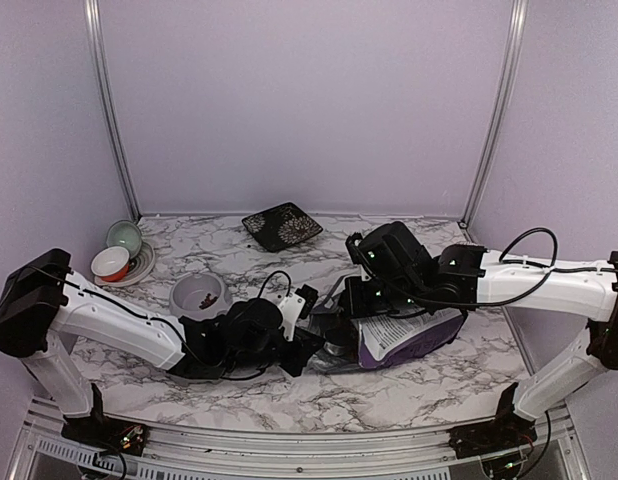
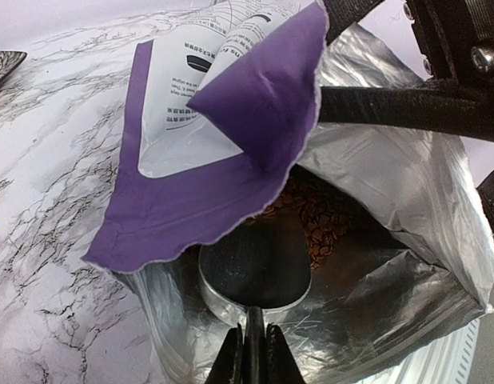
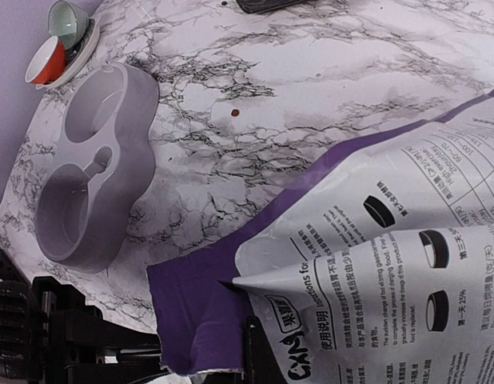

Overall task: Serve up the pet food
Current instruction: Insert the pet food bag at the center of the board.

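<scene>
Table (image 1: pixel 439 385), marble-patterned, one.
- Pet-food bag (image 1: pixel 409 335), one, purple and white with foil lining. It lies on its side right of centre near the front edge, mouth open.
- Pet food (image 2: pixel 315 220), one heap of reddish-brown kibble deep inside the bag. At least one loose pellet (image 3: pixel 235 113) lies on the table between bag and bowl.
- Metal scoop (image 2: pixel 255 264), one, its bowl inside the bag mouth just short of the heap.
- Left gripper (image 2: pixel 251 340), nearly closed, clamping the scoop handle.
- Right gripper (image 2: pixel 327 60), closed, pinching the bag's upper lip.
- Grey double bowl (image 3: pixel 87 168), one, two wells, left of centre.
- Cups (image 3: pixel 59 40), two, one green and one red-and-white, on one saucer (image 1: pixel 139 268) by the left edge.
- Dark patterned square plate (image 1: pixel 282 225), one, at the back edge.
</scene>
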